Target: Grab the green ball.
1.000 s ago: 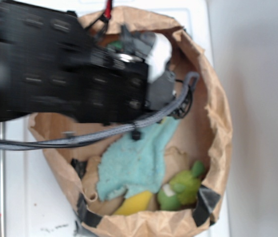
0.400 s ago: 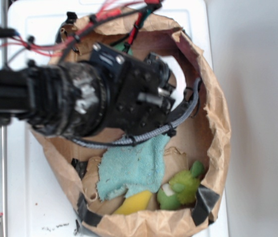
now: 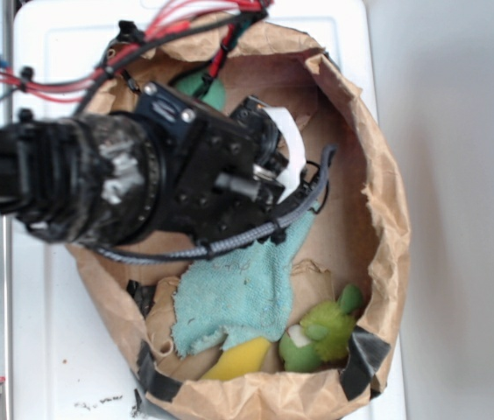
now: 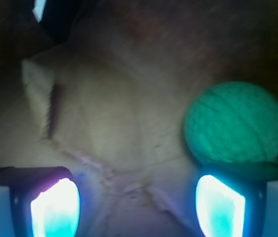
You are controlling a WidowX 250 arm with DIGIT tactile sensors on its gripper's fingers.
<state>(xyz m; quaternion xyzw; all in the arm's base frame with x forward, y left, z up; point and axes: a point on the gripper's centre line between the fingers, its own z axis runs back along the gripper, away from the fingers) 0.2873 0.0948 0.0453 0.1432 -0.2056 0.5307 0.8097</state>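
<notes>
The green ball (image 4: pixel 235 123) is a round teal ball with a bumpy surface, lying on the brown paper floor of the bag. In the wrist view it sits at the upper right, just beyond the right fingertip (image 4: pixel 220 205) and outside the gap between the fingers. My gripper (image 4: pixel 138 207) is open, with only bare paper between its fingers. From the exterior view, the gripper (image 3: pixel 273 149) reaches down into the bag. Part of the green ball (image 3: pixel 196 87) shows at the bag's back wall, behind the wrist and its red wires.
The brown paper bag (image 3: pixel 387 219) rings everything with a high crumpled rim. Inside it lie a light blue cloth (image 3: pixel 238 293), a lime-green plush toy (image 3: pixel 321 332) and a yellow object (image 3: pixel 243 359) at the front. The bag stands on a white surface (image 3: pixel 54 350).
The arm has sunk deeper into the bag. More of the green ball now shows above the wrist in the exterior view.
</notes>
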